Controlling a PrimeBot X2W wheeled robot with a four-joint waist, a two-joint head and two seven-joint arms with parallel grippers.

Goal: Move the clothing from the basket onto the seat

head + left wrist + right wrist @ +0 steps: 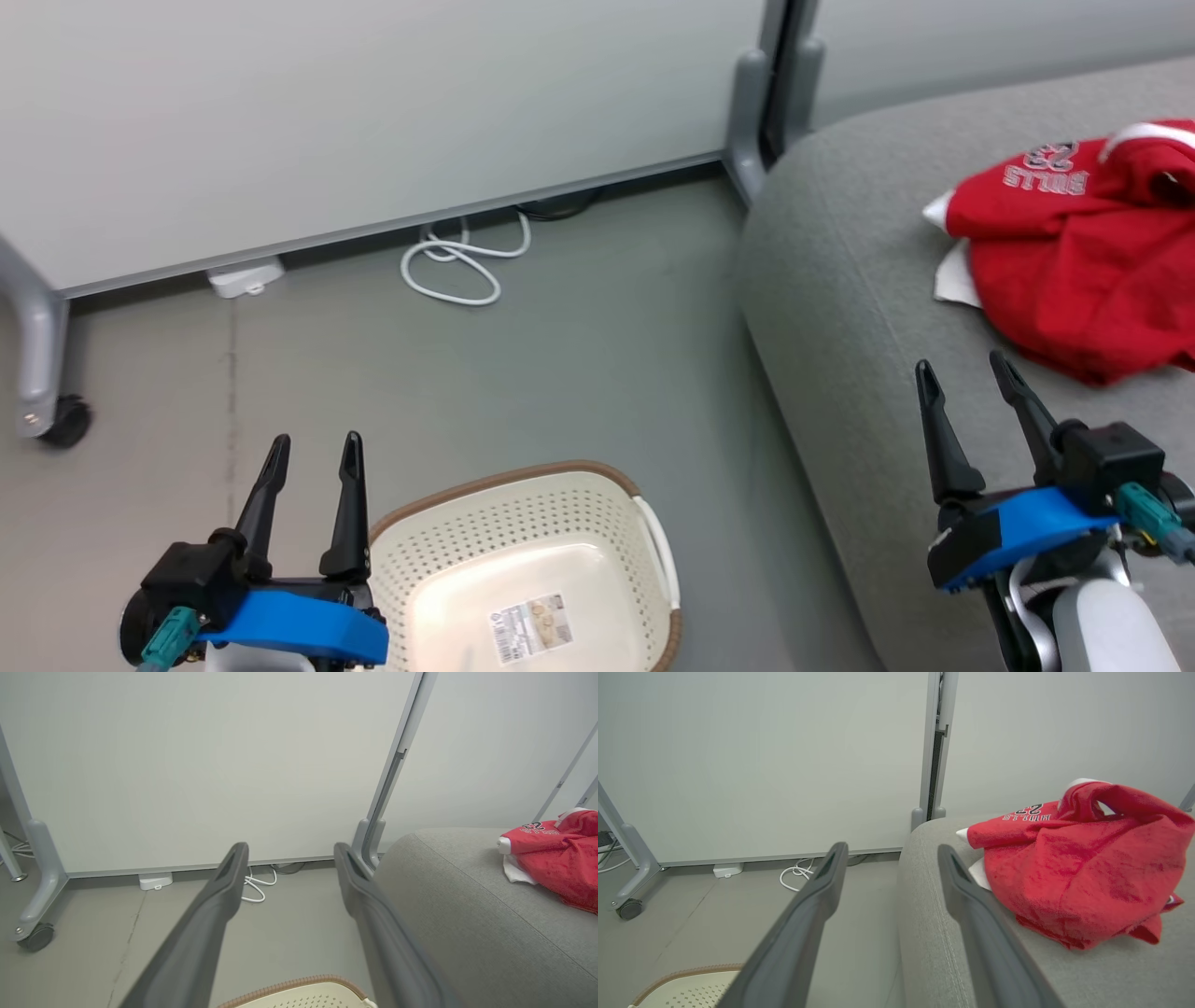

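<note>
The left gripper (316,439) is hovering nearest the lens at the lower left. Its two dark fingers are standing spread apart and gripping nothing. In its own wrist view, the gap between them is showing the grey floor (579,355), the pale partition panel (373,112), a white cable and the basket's rim. The right gripper (962,362) is hanging at the lower right, by the rounded front edge of the grey couch cushion (840,308). Its fingers are likewise parted and carrying nothing, pointing toward the cloth but not touching it.

Just beside the left gripper, the cream perforated laundry basket (509,474) is sitting on the floor, near the cushion's front. Its bottom is showing bare, with only a printed label (530,627) stuck to it. The nearest part of the basket is running off the lower edge of the head view, so that part cannot be checked.

The red Bulls clothing (1074,271) is lying in a crumpled heap on the cushion, well apart from the basket. Its "BULLS" lettering is facing up and a white part is peeking out at its left edge.

Judging from this, the transfer is looking complete or very nearly so, with red fabric resting on the seat and none showing in the basket. What is probably remaining is only confirming that the basket's hidden near part is holding nothing.
</note>
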